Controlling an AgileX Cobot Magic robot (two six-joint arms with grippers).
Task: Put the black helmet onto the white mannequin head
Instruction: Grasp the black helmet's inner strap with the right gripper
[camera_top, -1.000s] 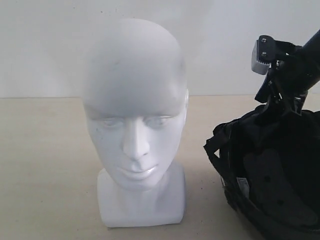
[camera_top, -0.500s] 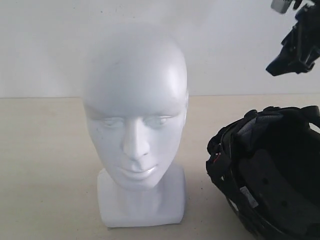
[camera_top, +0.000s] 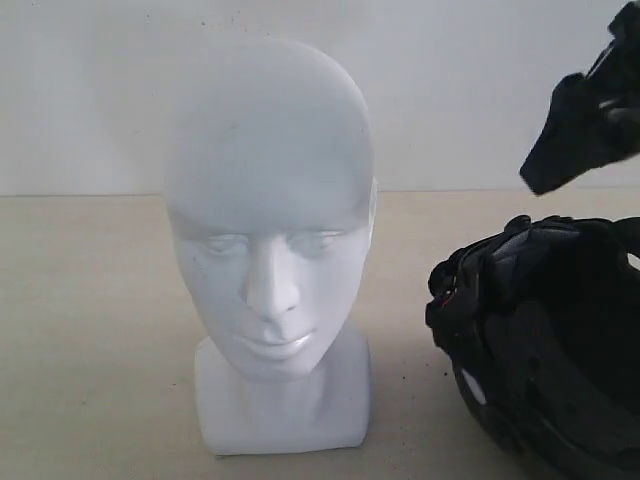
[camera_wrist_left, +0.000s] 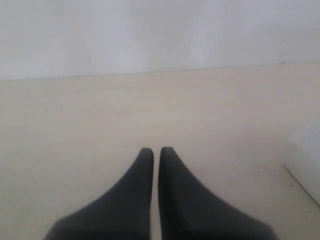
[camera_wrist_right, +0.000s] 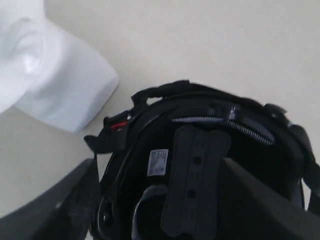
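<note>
The white mannequin head (camera_top: 270, 250) stands upright on the table, facing the exterior camera; its neck base and ear (camera_wrist_right: 45, 75) show in the right wrist view. The black helmet (camera_top: 545, 340) lies to its right with its padded inside (camera_wrist_right: 200, 170) turned up, and its visor is hidden. My right gripper (camera_top: 560, 150) hangs above the helmet's rim, apart from it. It is open, with fingers spread wide (camera_wrist_right: 159, 161) and nothing between them. My left gripper (camera_wrist_left: 156, 150) is shut and empty, low over bare table, and it is out of the exterior view.
The beige table (camera_top: 90, 300) runs back to a white wall (camera_top: 100, 90). In the left wrist view, a white edge of the mannequin base (camera_wrist_left: 305, 160) shows beside the left gripper.
The right gripper left the helmet's rim, rose, then came down a little. The helmet rocked and settled slightly further right. The mannequin head stayed put.
</note>
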